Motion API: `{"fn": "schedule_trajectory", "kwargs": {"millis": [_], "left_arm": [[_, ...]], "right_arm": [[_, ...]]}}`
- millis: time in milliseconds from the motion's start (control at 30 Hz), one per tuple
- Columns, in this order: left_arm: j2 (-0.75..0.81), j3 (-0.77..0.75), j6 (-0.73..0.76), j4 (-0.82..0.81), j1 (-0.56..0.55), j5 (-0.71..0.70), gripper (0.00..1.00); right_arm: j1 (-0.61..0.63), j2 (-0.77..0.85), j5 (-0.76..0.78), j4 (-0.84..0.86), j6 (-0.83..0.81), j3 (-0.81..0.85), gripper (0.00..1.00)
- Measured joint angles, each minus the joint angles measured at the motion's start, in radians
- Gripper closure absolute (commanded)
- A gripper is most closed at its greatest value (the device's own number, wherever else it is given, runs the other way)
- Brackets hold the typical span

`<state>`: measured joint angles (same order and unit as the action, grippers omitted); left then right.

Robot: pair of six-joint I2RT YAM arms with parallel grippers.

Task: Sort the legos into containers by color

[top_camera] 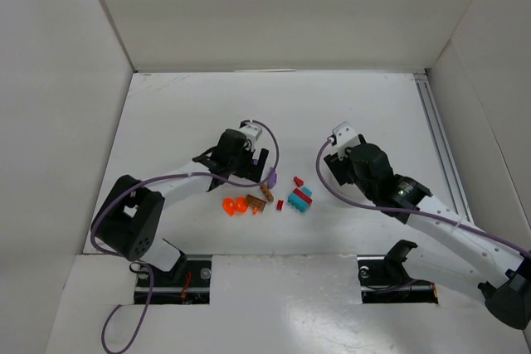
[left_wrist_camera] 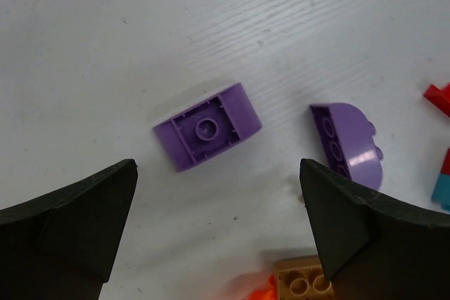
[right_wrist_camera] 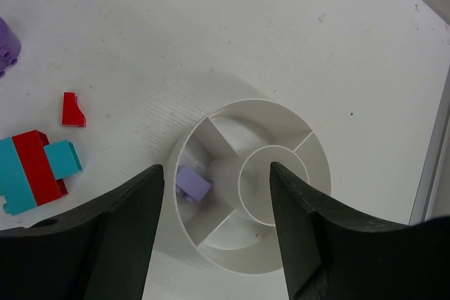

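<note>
In the left wrist view my left gripper (left_wrist_camera: 218,173) is open and empty, just above two purple legos: one (left_wrist_camera: 207,126) lies underside up between the fingers' line, the other (left_wrist_camera: 349,147) by the right finger. A brown lego (left_wrist_camera: 302,282) and an orange one (left_wrist_camera: 256,291) lie under the right finger. In the right wrist view my right gripper (right_wrist_camera: 216,187) is open and empty, straddling the white divided bowl (right_wrist_camera: 253,101). One purple lego (right_wrist_camera: 192,184) lies in its left wedge. A red lego (right_wrist_camera: 72,110) and a joined red-and-teal piece (right_wrist_camera: 35,170) lie to its left.
In the top view the legos lie in a cluster (top_camera: 265,195) between my left gripper (top_camera: 257,163) and right gripper (top_camera: 336,163); the bowl is hidden under the right wrist. White walls enclose the table, and a metal rail (top_camera: 440,143) runs along the right side.
</note>
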<state>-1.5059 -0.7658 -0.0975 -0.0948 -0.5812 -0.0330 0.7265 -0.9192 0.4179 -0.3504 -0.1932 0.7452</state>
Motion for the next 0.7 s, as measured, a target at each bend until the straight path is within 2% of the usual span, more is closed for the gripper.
{"fn": "schedule_trajectory", "kwargs": {"millis": [200,367,600,700], "left_arm": [[0.034,0.006,0.191,-0.020,0.024,0.176,0.00],[-0.044,-0.066,0.290,0.019,0.106,0.322,0.00],[-0.172,-0.147,0.363,0.079,0.125,0.376,0.00],[-0.193,-0.158,0.385,0.095,0.124,0.382,0.05]], "right_arm": [[0.000,-0.005,-0.007,0.002,-0.005,0.000,0.33],[0.000,-0.005,-0.018,0.023,-0.010,0.001,0.33],[0.000,-0.005,-0.030,0.030,-0.021,0.005,0.33],[0.000,-0.005,-0.032,0.031,-0.023,0.012,0.33]]}}
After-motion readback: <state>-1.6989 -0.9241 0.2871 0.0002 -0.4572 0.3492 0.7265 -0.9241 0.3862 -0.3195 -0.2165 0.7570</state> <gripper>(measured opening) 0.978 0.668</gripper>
